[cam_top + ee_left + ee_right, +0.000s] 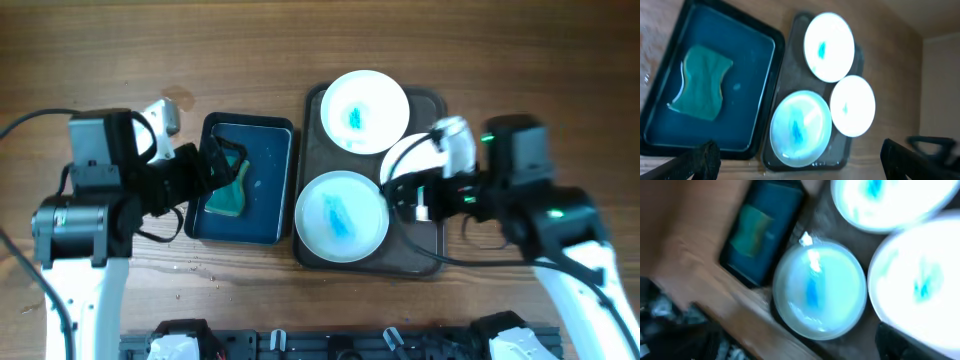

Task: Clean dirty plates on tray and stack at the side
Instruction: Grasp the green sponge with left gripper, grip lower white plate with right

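Nearest the lens, at left: left gripper (225, 165), spread wide, empty, above the sponge (228, 197) in the basin (272, 150). Next right, on the tray (312, 150): far dirty plate (365, 110) and near dirty plate (342, 215), smeared blue. Third dirty plate (852, 106) at tray's right side, directly beneath right gripper (400, 192), also spread, empty; the farther arm. Mostly hidden from overhead; blurred in right wrist view.

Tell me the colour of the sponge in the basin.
The sponge is teal-green; the left wrist view shows it best.
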